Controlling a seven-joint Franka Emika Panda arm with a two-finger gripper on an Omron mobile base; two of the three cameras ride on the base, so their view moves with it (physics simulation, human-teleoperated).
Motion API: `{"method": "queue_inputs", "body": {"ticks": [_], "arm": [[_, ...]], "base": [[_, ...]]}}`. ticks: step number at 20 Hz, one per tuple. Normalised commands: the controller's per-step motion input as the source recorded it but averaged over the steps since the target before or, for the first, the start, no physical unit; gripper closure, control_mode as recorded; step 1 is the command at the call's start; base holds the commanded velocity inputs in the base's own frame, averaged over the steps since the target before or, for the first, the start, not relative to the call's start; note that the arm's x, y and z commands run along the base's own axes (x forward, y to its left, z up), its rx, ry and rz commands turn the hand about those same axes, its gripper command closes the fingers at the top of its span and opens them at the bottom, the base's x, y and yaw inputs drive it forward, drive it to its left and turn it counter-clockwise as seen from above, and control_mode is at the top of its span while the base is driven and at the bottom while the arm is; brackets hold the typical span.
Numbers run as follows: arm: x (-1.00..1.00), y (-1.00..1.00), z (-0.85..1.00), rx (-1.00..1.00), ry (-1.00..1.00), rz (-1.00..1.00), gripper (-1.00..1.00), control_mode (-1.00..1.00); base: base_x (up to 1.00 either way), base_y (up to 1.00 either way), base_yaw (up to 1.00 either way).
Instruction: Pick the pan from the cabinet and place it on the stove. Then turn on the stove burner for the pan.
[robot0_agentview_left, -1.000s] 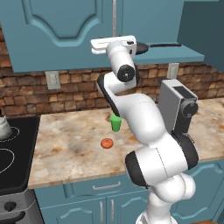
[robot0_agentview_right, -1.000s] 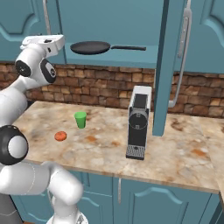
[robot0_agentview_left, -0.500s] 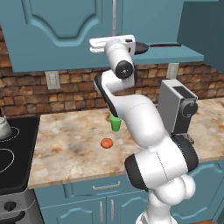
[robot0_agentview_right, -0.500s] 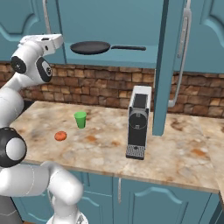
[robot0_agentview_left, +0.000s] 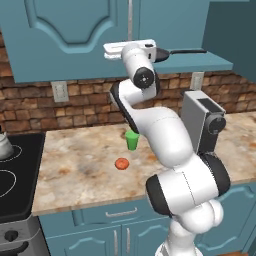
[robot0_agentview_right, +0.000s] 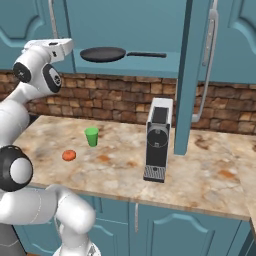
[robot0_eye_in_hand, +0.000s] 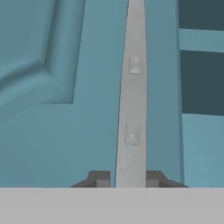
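One pan (robot0_agentview_right: 103, 54) on the cabinet (robot0_agentview_right: 140, 30) shelf — end effector (robot0_eye_in_hand: 127, 178) clamped on one silver door handle (robot0_eye_in_hand: 132, 87).

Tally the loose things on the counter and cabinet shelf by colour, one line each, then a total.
Green: 1, the cup
Orange: 1, the small round thing
Dark grey: 1, the pan
Silver and black: 1, the coffee machine
Total: 4
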Motion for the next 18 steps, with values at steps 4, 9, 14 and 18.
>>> {"method": "queue_inputs", "body": {"ticks": [4, 9, 14, 18], "arm": [[-0.41, 0.50, 0.01, -0.05, -0.01, 0.04, 1.00, -1.00], [-0.87, 0.68, 0.04, -0.08, -0.04, 0.04, 1.00, -1.00], [-0.99, 0.75, 0.01, -0.05, 0.00, 0.02, 1.00, -1.00], [-1.00, 0.79, 0.00, -0.03, 0.00, 0.02, 1.00, -1.00]], "base": [[0.00, 0.00, 0.00], [0.00, 0.00, 0.00], [0.00, 0.00, 0.00], [0.00, 0.00, 0.00]]}}
